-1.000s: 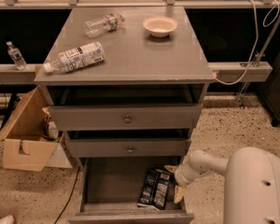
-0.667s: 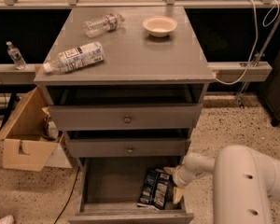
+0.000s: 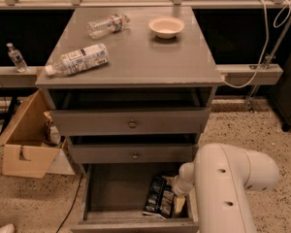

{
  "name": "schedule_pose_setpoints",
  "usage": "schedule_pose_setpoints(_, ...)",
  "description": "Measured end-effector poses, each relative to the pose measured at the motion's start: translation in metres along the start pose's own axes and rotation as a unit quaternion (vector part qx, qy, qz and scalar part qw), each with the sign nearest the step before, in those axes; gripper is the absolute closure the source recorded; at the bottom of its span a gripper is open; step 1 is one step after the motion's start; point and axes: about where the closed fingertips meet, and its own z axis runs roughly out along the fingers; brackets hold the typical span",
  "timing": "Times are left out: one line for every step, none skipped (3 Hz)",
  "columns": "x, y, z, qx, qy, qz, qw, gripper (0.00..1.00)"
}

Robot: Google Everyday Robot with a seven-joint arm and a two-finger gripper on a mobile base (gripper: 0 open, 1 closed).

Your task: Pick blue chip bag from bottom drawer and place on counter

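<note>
While the big white arm [image 3: 233, 188] had swung a lot further into frame over the last second, the blue chip bag [image 3: 157, 202] hadn't budged. It was still lying flat at the right side of the open bottom drawer [image 3: 116, 188]. The end effector [image 3: 177, 203] was down in that drawer, right against the bag's right edge. It was wide open and didn't have hold of anything. My read: it was still settling in for the grab, so the lift hadn't happened yet.

Up top, the grey tabletop [image 3: 150, 57] had a labelled water bottle [image 3: 77, 59] on its side, a clear bottle [image 3: 106, 24] behind it and a small bowl [image 3: 166, 26]. The front right looked free for the bag. Around it were a speckled floor [image 3: 242, 125], a cardboard box [image 3: 24, 149] on the left and a white cable [image 3: 266, 42] on the right.
</note>
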Motion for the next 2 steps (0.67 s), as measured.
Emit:
schedule_pose_setpoints(0.002, 0.002, 0.018, -0.008, 0.013, 0.006, 0.9999, 0.0)
schedule_pose_setpoints(0.004, 0.008, 0.038, -0.016, 0.008, 0.02, 0.9996, 0.0)
